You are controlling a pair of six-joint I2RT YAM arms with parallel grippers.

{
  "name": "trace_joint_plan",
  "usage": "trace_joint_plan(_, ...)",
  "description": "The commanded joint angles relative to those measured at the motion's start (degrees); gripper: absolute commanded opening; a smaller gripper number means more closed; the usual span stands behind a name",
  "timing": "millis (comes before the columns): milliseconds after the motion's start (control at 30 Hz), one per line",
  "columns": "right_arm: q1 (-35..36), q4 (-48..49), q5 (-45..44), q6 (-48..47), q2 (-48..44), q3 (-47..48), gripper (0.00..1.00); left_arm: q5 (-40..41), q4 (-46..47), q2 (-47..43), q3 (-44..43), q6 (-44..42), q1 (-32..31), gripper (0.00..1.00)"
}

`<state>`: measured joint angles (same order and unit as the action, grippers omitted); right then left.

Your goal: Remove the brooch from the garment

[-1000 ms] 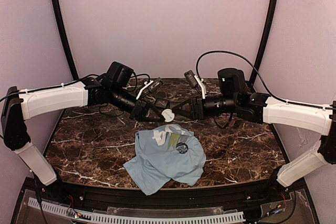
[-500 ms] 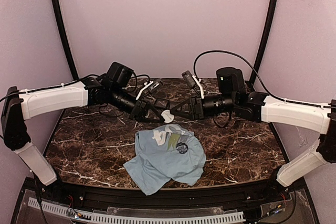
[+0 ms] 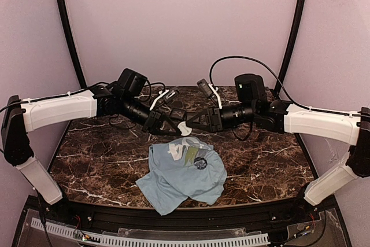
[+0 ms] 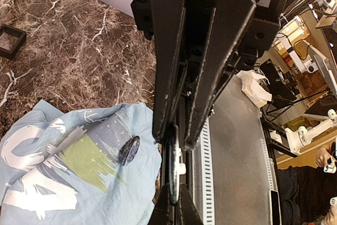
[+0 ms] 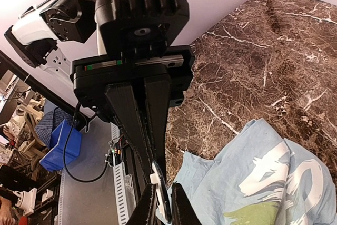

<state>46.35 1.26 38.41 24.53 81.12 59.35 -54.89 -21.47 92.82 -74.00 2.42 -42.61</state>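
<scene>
A light blue shirt [image 3: 179,180] with a printed front lies crumpled on the marble table; it also shows in the left wrist view [image 4: 63,172] and the right wrist view [image 5: 247,177]. A small round dark brooch [image 3: 200,163] sits on the print [image 4: 129,150]. My left gripper [image 3: 181,126] and right gripper [image 3: 189,125] meet tip to tip above the shirt's far edge. Both are shut on a second round disc [image 4: 172,167], dark with a white back and clasp [image 5: 159,180]. The left gripper [image 4: 174,185] grips one edge, the right gripper [image 5: 163,188] the opposite edge.
A small square black tray [image 4: 11,40] stands on the brown marble table [image 3: 98,160] beyond the shirt. Curved black poles and pale walls close in the back and sides. A black rail [image 3: 173,215] runs along the near edge.
The right arm's wrist has shifted slightly left and turned a little. The disc stays gripped between both grippers. The left arm, the shirt and the brooch on it have not moved.
</scene>
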Motion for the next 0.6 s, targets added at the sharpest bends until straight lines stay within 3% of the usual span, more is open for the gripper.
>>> trace_joint_plan(0, -0.1, 0.7, 2.0, -0.2, 1.1, 1.5, 0.09, 0.0, -0.5, -1.2, 0.1, -0.6, -0.1, 0.01)
trace_joint_plan(200, -0.1, 0.8, 2.1, -0.5, 1.1, 1.7, 0.0, 1.0, -0.6, -1.2, 0.0, -0.4, 0.0, 0.01)
trace_joint_plan(333, -0.1, 0.7, 1.6, -0.9, 0.5, 1.7, 0.0, 2.8, -0.9, -1.2, -0.2, -0.2, -0.1, 0.03)
trace_joint_plan(467, -0.1, -0.3, -1.2, -1.7, -0.5, 1.5, 0.0, 6.9, -1.5, -1.5, -0.4, -0.3, -0.1, 0.42)
trace_joint_plan(567, -0.1, -4.4, -8.2, -4.0, -1.4, 2.0, 0.0, 10.1, -1.6, -2.7, -0.2, -0.5, -0.1, 0.6)
